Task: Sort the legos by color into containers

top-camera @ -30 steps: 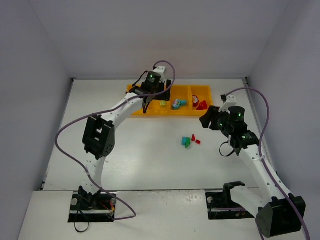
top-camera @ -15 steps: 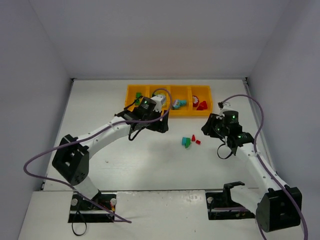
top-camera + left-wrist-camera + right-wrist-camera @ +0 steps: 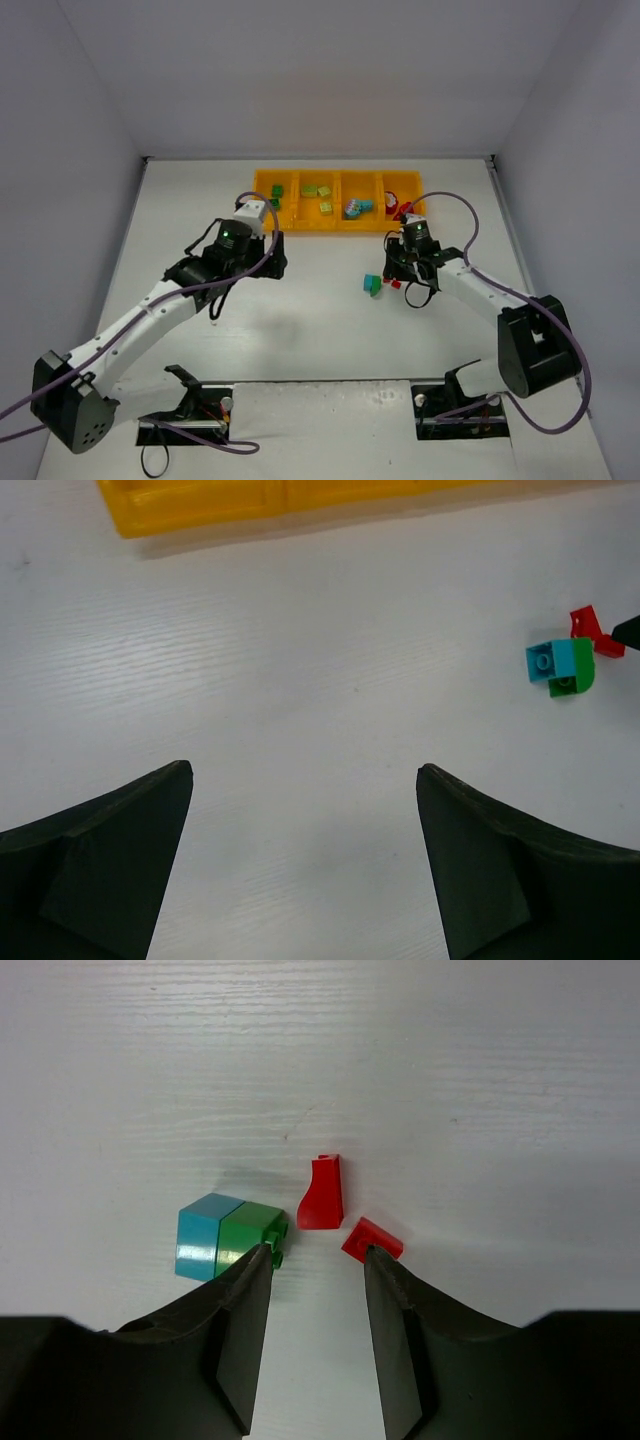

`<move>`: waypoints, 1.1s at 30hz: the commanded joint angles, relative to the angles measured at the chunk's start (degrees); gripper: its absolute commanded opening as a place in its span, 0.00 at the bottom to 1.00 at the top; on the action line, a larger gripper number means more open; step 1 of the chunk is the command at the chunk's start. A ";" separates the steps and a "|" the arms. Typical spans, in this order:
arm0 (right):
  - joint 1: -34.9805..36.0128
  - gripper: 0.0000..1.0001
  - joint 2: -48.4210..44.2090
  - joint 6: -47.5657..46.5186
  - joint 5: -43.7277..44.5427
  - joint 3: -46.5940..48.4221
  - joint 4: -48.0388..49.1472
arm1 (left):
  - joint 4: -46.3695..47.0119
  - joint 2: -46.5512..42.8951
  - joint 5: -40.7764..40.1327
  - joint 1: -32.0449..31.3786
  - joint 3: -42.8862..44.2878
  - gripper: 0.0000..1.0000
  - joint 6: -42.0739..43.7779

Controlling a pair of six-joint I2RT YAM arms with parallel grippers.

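The orange-yellow tray stands at the back, holding dark green, lime and teal legos in separate compartments. On the table, a teal brick touches a green brick. A red wedge and a small red plate lie just right of them. My right gripper is open and low over these, its fingers beside the green brick and at the red plate. My left gripper is open and empty over bare table, in front of the tray's left part.
The loose teal and green bricks show at the right edge of the left wrist view, well right of my left gripper. White walls close the table at the left, back and right. My right arm crosses just in front of the tray's right end.
My left arm has drawn back from over the tray, toward the near left. My right gripper has moved left and down to the loose pieces on the table.
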 commanded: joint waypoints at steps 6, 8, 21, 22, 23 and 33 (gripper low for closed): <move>0.16 0.38 6.27 0.95 5.57 5.26 4.70 | -2.88 -10.67 -6.76 5.01 -0.39 0.91 2.09; 0.16 0.38 8.11 0.69 5.40 5.88 5.24 | -3.24 -11.55 -7.38 5.89 -0.30 0.91 2.80; 0.86 0.31 12.96 2.01 4.87 6.15 5.60 | 1.25 -11.82 -7.73 6.77 -3.38 0.91 5.09; 0.95 0.28 12.95 2.36 3.47 5.62 5.60 | 1.16 -11.73 -7.38 6.86 -3.29 0.91 5.18; 1.04 0.26 12.61 2.71 3.11 5.36 5.60 | 1.42 -11.64 -6.51 6.95 -3.38 0.91 5.09; 1.13 0.00 7.60 0.53 7.15 8.33 5.95 | 3.18 -11.20 -4.04 8.35 -3.99 0.94 4.91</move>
